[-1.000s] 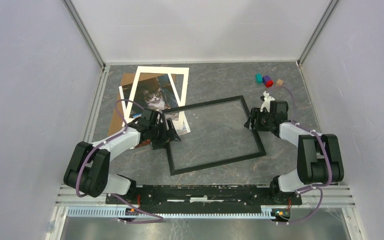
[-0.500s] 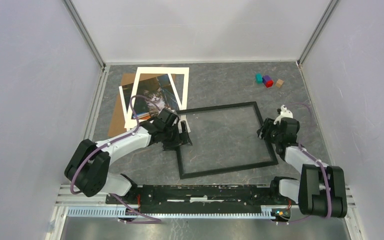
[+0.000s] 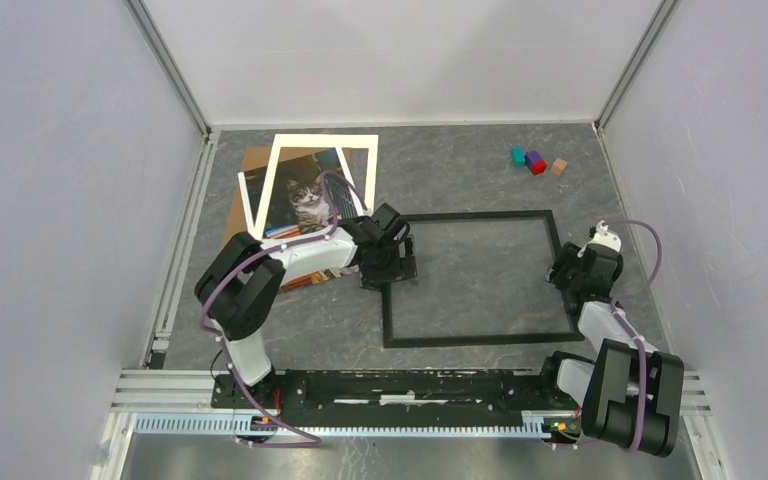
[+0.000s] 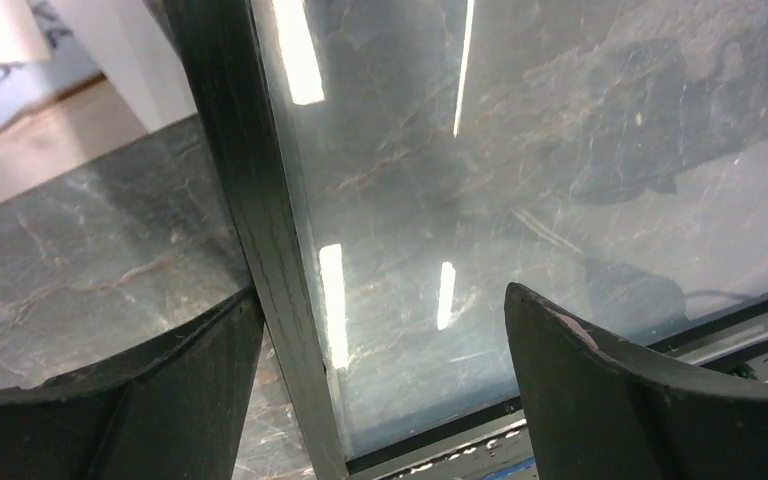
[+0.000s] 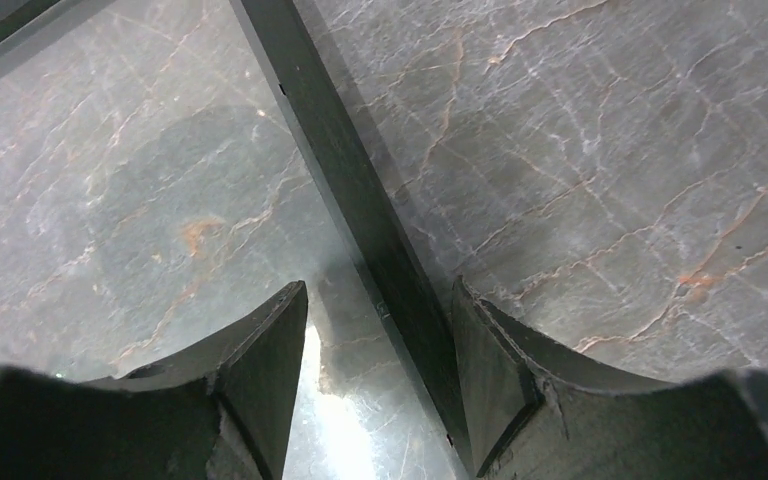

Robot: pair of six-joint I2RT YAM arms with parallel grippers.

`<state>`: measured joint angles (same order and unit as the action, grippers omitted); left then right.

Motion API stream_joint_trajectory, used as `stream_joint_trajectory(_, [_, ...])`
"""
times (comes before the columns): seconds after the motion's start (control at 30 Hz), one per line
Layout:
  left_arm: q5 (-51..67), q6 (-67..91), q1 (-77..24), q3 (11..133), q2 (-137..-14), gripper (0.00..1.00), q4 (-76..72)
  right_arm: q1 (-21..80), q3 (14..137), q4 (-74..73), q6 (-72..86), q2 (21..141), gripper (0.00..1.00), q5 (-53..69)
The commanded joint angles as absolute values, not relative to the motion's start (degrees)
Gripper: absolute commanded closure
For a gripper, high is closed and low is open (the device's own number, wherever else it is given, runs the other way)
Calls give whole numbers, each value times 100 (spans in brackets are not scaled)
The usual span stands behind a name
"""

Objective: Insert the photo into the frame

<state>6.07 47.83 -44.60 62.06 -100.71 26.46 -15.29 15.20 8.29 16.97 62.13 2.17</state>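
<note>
The black frame (image 3: 480, 340) lies flat on the grey table, right of centre, with a clear sheet (image 4: 520, 150) in it. My left gripper (image 3: 392, 268) is open and straddles the frame's left bar (image 4: 260, 200); one finger (image 4: 200, 380) touches the bar's outer side. My right gripper (image 3: 567, 275) is open and straddles the right bar (image 5: 340, 170); one finger (image 5: 490, 370) rests against it. The cat photo (image 3: 305, 198) lies at the back left, partly under a white mat (image 3: 360, 150) and on a brown board (image 3: 232, 225).
Small coloured blocks (image 3: 533, 160) sit at the back right. Grey walls close in the table on the left, right and back. A metal rail (image 3: 410, 400) runs along the near edge.
The frame has slid to the right and turned square to the table, off the photo's corner. Both grippers moved right with it, still on its left and right bars.
</note>
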Motion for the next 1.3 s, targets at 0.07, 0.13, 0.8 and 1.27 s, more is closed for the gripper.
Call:
stream_joint_trajectory(0.07, [827,4542,-4714,7074,-10349,5,2214,-1371,1667,482,1656,6307,31,897])
stream_joint_trajectory(0.13, [606,4153,-4582,6945,-10053,1,2569,-1373,1876,238,1358,6190,16,478])
stream_joint_trajectory(0.8, [1576,3619,-1189,7116,-9501,7,2416,3106,6366,1030,3132,9805,13,1390])
stream_joint_trajectory(1.27, [1144,3794,-1003,6820,-10144,4,2643,4456,7853,-63,3879,11496,30,228])
